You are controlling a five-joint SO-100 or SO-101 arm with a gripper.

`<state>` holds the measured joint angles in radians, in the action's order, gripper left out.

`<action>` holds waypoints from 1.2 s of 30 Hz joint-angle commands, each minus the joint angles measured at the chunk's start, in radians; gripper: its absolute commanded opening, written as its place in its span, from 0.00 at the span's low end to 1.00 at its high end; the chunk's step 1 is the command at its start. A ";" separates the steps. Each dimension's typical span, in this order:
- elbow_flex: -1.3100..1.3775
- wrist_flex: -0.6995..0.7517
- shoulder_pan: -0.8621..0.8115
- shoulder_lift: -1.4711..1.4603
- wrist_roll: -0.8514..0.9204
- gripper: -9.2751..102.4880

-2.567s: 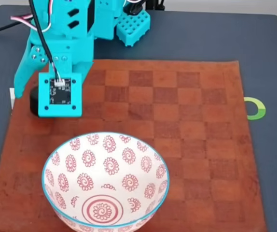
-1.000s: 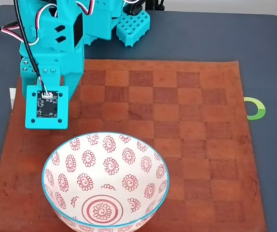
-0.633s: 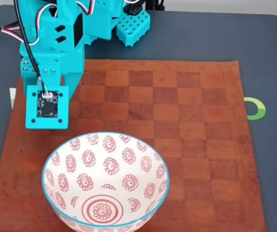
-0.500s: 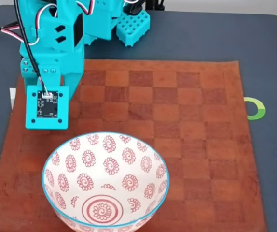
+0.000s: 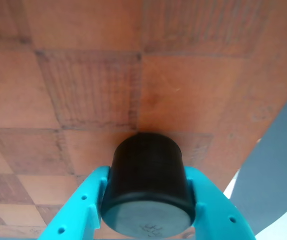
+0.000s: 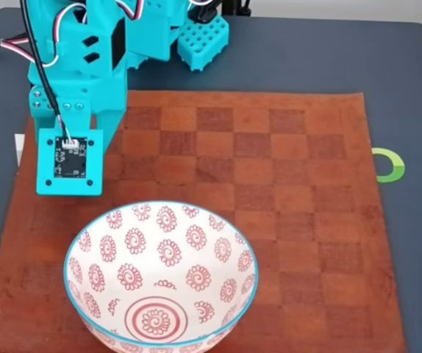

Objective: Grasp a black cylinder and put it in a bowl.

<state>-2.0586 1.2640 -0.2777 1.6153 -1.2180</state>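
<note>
Fingers of mine are clamped on the black cylinder, one teal prong pressed to each side of it in the wrist view, its flat end facing my camera. I judge the squeeze across its round wall is what keeps it from slipping. Beyond it lies the brown checkered mat, with the dark bench past the mat's edge. In the fixed view my teal arm reaches down over the mat's left side, wrist pointing downward, and the bowl sits near, toward the front, so the drop should need only a short swing.
</note>
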 commanded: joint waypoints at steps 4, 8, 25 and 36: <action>0.156 0.120 0.005 0.023 -0.006 0.19; 0.230 0.179 0.005 0.023 -0.006 0.19; 0.529 0.345 0.123 0.006 -0.006 0.19; 0.653 0.342 0.227 0.005 -0.003 0.19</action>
<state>-1.4650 1.6091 -0.0675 1.6137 -1.2180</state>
